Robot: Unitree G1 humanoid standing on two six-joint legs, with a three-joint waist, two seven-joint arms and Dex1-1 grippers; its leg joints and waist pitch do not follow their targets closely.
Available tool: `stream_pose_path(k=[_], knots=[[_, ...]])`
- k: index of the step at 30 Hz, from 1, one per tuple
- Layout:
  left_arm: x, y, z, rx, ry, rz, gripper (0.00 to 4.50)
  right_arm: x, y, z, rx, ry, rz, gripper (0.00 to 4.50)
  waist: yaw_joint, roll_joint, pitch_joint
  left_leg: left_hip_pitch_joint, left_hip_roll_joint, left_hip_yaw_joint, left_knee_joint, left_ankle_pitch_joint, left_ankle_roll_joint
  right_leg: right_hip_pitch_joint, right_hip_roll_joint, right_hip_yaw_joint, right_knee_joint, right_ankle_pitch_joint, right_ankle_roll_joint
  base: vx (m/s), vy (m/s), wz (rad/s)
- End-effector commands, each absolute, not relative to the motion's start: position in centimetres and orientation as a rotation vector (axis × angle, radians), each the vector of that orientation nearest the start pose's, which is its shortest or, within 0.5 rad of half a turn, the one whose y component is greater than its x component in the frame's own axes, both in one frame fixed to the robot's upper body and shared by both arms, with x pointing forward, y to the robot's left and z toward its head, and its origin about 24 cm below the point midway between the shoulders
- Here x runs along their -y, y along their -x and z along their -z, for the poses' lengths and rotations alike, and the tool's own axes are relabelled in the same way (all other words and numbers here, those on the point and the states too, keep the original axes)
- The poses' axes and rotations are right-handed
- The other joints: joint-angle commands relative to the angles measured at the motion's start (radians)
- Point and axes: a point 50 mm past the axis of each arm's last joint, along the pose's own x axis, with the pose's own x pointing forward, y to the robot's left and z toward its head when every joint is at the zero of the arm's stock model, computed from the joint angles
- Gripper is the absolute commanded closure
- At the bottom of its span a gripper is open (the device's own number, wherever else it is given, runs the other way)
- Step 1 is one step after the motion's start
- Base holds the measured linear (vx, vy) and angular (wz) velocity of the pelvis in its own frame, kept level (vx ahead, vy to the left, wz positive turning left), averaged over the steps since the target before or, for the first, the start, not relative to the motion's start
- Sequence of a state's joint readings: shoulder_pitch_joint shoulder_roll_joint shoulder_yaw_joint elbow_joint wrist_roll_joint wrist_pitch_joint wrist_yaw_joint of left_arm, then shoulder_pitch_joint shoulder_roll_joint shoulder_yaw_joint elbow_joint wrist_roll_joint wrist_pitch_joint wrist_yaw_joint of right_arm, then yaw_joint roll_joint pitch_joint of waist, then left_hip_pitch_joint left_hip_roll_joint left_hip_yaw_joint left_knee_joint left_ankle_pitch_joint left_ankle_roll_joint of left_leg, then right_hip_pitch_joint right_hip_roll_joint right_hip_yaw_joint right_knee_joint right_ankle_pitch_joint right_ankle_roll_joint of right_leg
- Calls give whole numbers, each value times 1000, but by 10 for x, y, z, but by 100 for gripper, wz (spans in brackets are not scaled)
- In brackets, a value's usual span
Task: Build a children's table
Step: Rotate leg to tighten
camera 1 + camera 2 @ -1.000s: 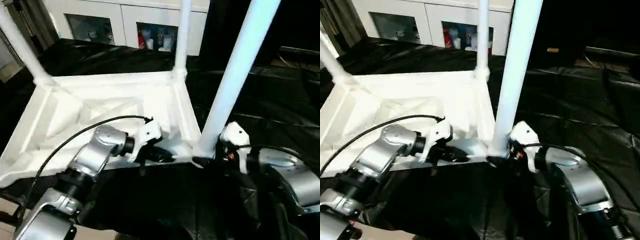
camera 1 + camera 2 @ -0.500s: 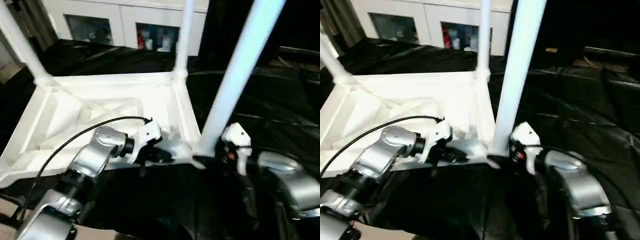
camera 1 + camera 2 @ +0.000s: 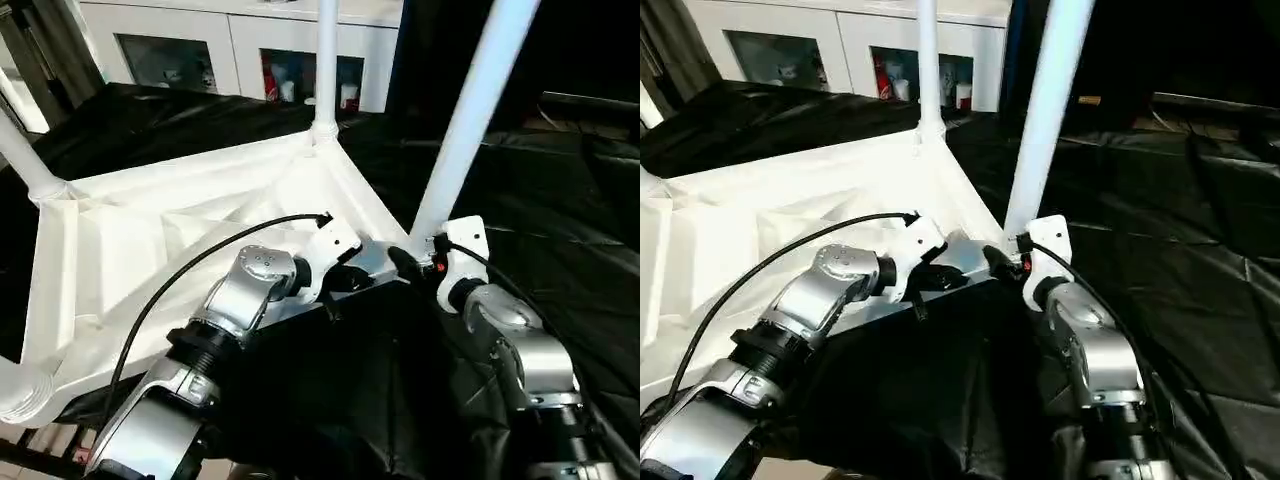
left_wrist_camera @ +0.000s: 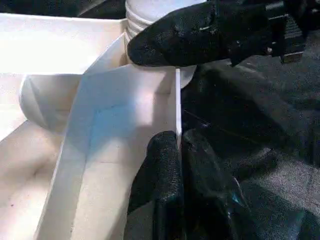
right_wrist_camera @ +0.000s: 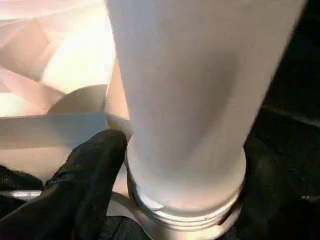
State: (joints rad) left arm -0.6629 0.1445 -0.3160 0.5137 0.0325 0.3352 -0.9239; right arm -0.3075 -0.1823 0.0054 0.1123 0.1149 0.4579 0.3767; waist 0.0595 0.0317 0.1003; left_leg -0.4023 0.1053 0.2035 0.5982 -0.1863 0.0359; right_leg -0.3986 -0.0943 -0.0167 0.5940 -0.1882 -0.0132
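Note:
The children's table lies upside down: its white ribbed tabletop (image 3: 150, 240) rests on the black cloth. Four white legs stand up from its corners, one at the left (image 3: 20, 150), one at the far corner (image 3: 326, 60), one at the near left, and one at the near right (image 3: 465, 130). My left gripper (image 3: 350, 278) is shut on the thin near rim of the tabletop (image 4: 177, 100), one finger on each side. My right gripper (image 3: 405, 262) sits at the base of the near-right leg (image 5: 190, 100), against its round socket (image 4: 150, 10).
The black-draped work table (image 3: 560, 220) spreads out to the right and behind. White cabinets with glass doors (image 3: 160, 55) stand at the back. A black cable (image 3: 180, 275) arcs over my left forearm. The tabletop's near-left corner (image 3: 20, 395) hangs at the table's front edge.
The tabletop has turned: its near-right corner with the leg swung away from me and its left side came nearer. Both grippers moved with it, the left keeping its hold on the rim.

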Motion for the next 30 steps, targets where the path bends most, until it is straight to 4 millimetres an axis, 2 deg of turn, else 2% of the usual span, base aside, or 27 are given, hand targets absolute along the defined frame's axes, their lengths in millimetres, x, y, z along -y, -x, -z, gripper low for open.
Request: stream_pose_path(k=[1,2,3,5,6,7,10,12,14,16,19,20,21,22,25,30], knots=[[-33,-310,-80,-268,-287,1398,450,120,-292,-57,-308,35,-664,52,1,-11,-63,32,122,-64,-101,-278,11,29,-82,39,-69,-161,-208,0,0,0],[-35,-310,-80,-272,-288,1404,450,121,-291,-57,-309,46,-679,52,4,-10,-64,33,123,-63,-100,-266,18,28,-84,40,-68,-147,-212,0,0,0],[-42,-306,-79,-281,-294,1444,450,127,-285,-60,-308,107,-771,52,6,-14,-67,33,123,-60,-94,-220,45,31,-84,39,-62,-94,-228,0,0,0],[-48,-302,-78,-296,-289,1487,450,133,-282,-63,-304,146,-827,52,7,-17,-68,30,122,-58,-89,-182,68,35,-84,38,-56,-45,-239,0,0,0],[-50,-300,-78,-303,-287,1498,450,135,-281,-64,-303,155,-846,52,7,-15,-69,27,123,-59,-86,-149,91,37,-85,37,-50,-4,-252,0,0,0],[-54,-299,-78,-305,-291,1509,450,140,-280,-65,-297,190,-864,52,7,-14,-68,29,123,-57,-84,-139,105,34,-84,36,-50,5,-265,0,0,0],[-61,-298,-78,-297,-302,1523,450,146,-274,-66,-307,222,-944,52,7,-15,-66,30,125,-57,-85,-162,106,36,-82,34,-53,-36,-278,0,0,0],[-72,-295,-77,-318,-321,1560,450,153,-262,-69,-345,234,-1086,52,11,-15,-62,34,130,-58,-89,-193,102,35,-82,35,-56,-81,-271,0,0,0],[-74,-294,-77,-324,-322,1566,450,154,-260,-69,-352,235,-1107,52,13,-16,-62,34,131,-58,-90,-199,101,33,-82,36,-58,-92,-268,0,0,0],[-78,-291,-79,-334,-310,1600,450,156,-257,-72,-362,217,-1161,52,16,-19,-61,36,131,-58,-91,-222,89,31,-86,37,-61,-137,-268,0,0,0],[-80,-288,-80,-342,-303,1620,450,157,-256,-72,-367,204,-1179,68,18,-17,-59,38,131,-58,-94,-236,69,28,-85,38,-64,-172,-264,0,0,0],[-81,-287,-81,-343,-303,1623,450,157,-255,-72,-372,199,-1183,68,17,-16,-59,38,131,-58,-95,-237,66,27,-84,38,-63,-173,-264,0,0,0],[-82,-287,-80,-347,-304,1624,450,157,-255,-72,-375,195,-1188,77,17,-21,-59,37,130,-58,-95,-236,65,27,-83,38,-64,-173,-262,0,0,0],[-82,-286,-80,-349,-305,1625,450,157,-255,-71,-377,191,-1191,103,20,-20,-60,37,131,-58,-94,-234,63,27,-86,39,-64,-177,-260,0,0,0],[-83,-286,-80,-351,-304,1626,450,157,-254,-71,-379,181,-1197,114,22,-20,-61,37,129,-57,-93,-217,65,27,-84,39,-62,-163,-259,0,0,0],[-82,-285,-79,-355,-293,1625,450,152,-250,-67,-393,155,-1223,149,24,-24,-64,34,127,-55,-86,-168,92,29,-86,37,-56,-116,-266,0,0,0]])
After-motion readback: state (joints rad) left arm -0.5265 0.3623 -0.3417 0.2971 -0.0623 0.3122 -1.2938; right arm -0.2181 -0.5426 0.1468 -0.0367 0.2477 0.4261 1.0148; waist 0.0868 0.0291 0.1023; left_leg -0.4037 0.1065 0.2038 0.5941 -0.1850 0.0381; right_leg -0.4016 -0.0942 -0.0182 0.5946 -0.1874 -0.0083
